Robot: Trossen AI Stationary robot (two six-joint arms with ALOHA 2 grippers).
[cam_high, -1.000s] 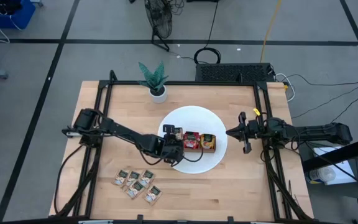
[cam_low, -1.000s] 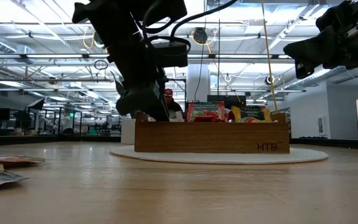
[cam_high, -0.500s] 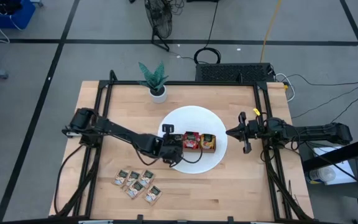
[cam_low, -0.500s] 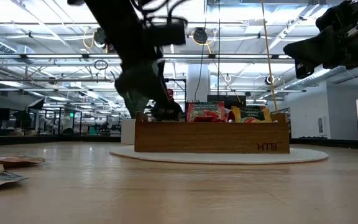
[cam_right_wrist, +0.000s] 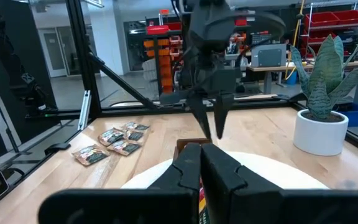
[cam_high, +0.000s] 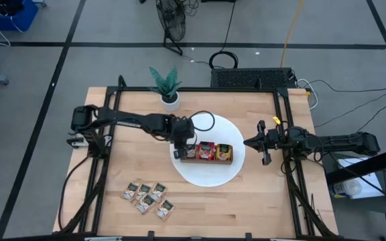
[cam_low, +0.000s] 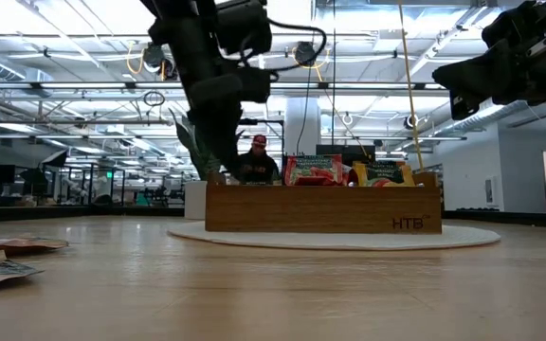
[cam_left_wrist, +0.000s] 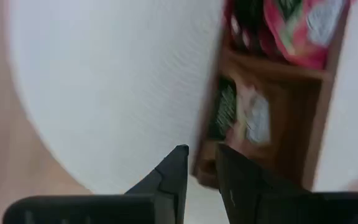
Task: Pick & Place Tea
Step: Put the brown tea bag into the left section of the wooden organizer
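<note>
Since a second ago, the left arm has swung up from the plate's seven o'clock edge, and its left claw (cam_high: 185,143) now hangs above the left end of the wooden tray (cam_high: 206,159), at nine o'clock from the plate's centre. A pale beige sachet (cam_left_wrist: 247,115) lies in that end compartment, right under the claw, whose fingers (cam_left_wrist: 174,171) stand a little apart with nothing between them. Red sachets (cam_high: 207,151) fill the middle compartment and orange-yellow sachets (cam_high: 224,151) the one at three o'clock. The tray rests on the white plate (cam_high: 213,175) near the middle of the bench (cam_high: 260,201). More beige sachets, the loose sachets (cam_high: 147,197), lie scattered at seven o'clock from the plate, well apart from it. A potted plant (cam_high: 167,87) stands at eleven o'clock from the plate. The right claw (cam_high: 248,142) waits at the plate's three o'clock rim, raised, fingers pressed together and empty. A person (cam_low: 257,161) shows in the room behind the tray.
</note>
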